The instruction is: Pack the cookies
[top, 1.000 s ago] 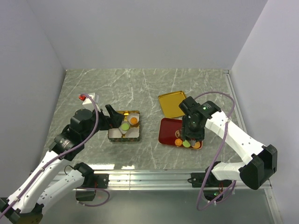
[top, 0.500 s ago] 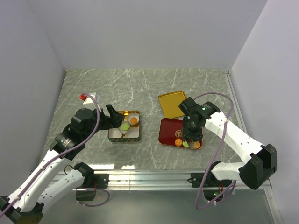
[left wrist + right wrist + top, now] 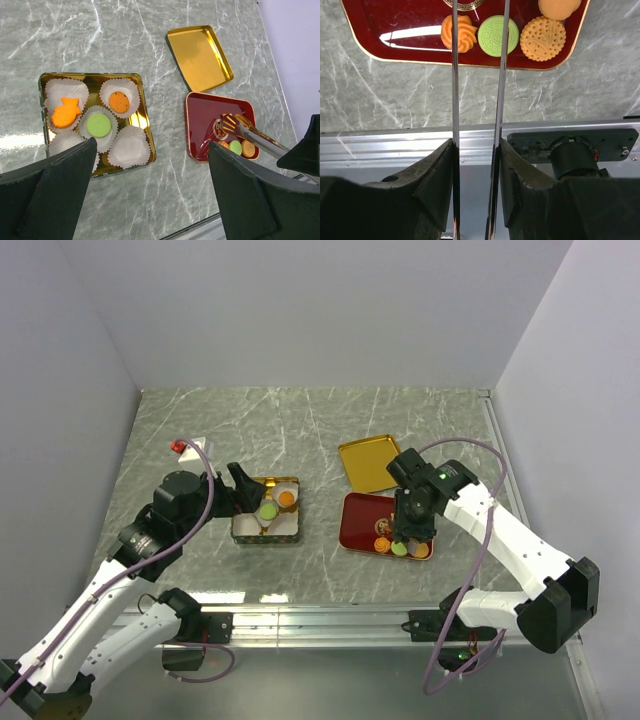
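Observation:
A gold tin (image 3: 90,76) holds white paper cups with an orange fish cookie (image 3: 65,111), a green cookie (image 3: 99,124) and an orange-brown round cookie (image 3: 119,102). My left gripper (image 3: 150,190) is open and empty above the tin's left side. My right gripper (image 3: 476,165) is shut on metal tongs (image 3: 454,75), whose blades stand apart over the red tray (image 3: 395,20). The tray holds an orange swirl cookie (image 3: 464,35), a green cookie (image 3: 490,36), a brown dotted cookie (image 3: 542,38) and an orange cookie (image 3: 559,6). The tong tips run out of the wrist view.
A gold lid (image 3: 368,462) lies upside down behind the red tray (image 3: 360,510). A small white and red object (image 3: 188,448) sits at the far left. The aluminium rail (image 3: 570,125) runs along the table's near edge.
My right wrist has stayed over the red tray. The left arm has hardly moved.

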`<state>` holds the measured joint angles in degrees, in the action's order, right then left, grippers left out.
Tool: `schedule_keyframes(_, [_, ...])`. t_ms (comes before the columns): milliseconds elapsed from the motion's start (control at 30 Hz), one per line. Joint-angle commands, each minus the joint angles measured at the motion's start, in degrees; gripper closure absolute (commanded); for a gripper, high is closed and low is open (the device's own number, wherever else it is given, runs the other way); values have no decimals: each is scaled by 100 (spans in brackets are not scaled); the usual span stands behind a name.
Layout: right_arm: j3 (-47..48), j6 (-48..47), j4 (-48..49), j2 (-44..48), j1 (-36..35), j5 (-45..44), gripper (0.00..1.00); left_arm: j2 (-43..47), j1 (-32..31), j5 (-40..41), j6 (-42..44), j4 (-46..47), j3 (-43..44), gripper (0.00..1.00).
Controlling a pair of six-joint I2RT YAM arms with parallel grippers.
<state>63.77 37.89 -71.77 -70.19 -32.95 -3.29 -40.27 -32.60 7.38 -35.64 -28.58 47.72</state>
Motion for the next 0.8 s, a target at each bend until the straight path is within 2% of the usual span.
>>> schedule_keyframes(0, [320, 69, -118, 234, 34, 117, 57, 54, -18, -26, 48, 54, 246, 1])
schedule_keyframes(200, [793, 114, -180, 348, 8, 303, 59, 72, -18, -114, -31, 89, 229, 1])
schedule_keyframes(367, [1287, -9, 13, 287, -150, 846, 60, 2, -18, -158, -84, 116, 316, 1])
schedule_keyframes(767, [2718, 26, 514, -837, -1459, 1111, 60, 10, -18, 44, 4, -227, 676, 1])
